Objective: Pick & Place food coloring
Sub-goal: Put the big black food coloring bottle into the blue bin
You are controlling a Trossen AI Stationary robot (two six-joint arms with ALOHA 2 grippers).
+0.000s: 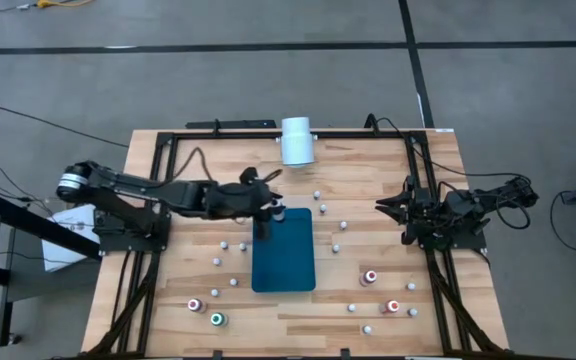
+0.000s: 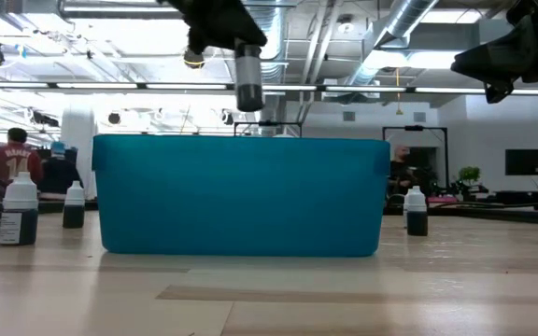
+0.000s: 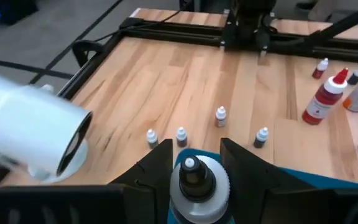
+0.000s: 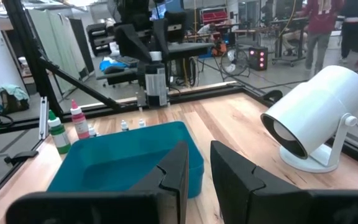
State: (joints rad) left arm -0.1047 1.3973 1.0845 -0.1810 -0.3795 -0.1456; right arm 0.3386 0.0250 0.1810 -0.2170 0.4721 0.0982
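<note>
My left gripper [image 1: 266,212] hangs over the far left corner of the teal tray [image 1: 284,262], shut on a small food coloring bottle [image 2: 248,79] with a whitish body and a dark-tipped cap [image 3: 190,165]. Several other tiny bottles [image 1: 326,208] stand upright on their bases on the wood around the tray. Bigger ones have red tops [image 1: 371,277] or a green top [image 1: 217,320]. My right gripper [image 1: 380,206] waits slightly open at the table's right side, with nothing between its fingers [image 4: 178,163]. My left gripper pinches the bottle's upper body [image 3: 219,186] between its two fingers [image 3: 160,163], one on each side. The fingers come from the table's left, slanting down. The bottle hangs upright, cap up, its base [image 2: 249,103] lifted clear above the tray's rim [image 2: 241,142].
A large white cylinder [image 1: 297,140] on a round foot stands at the table's far edge, just beyond the tray. A black frame [image 1: 218,133] runs round the table's edges. Taller red-capped and green-capped bottles [image 4: 78,121] stand beyond the tray in the right wrist view.
</note>
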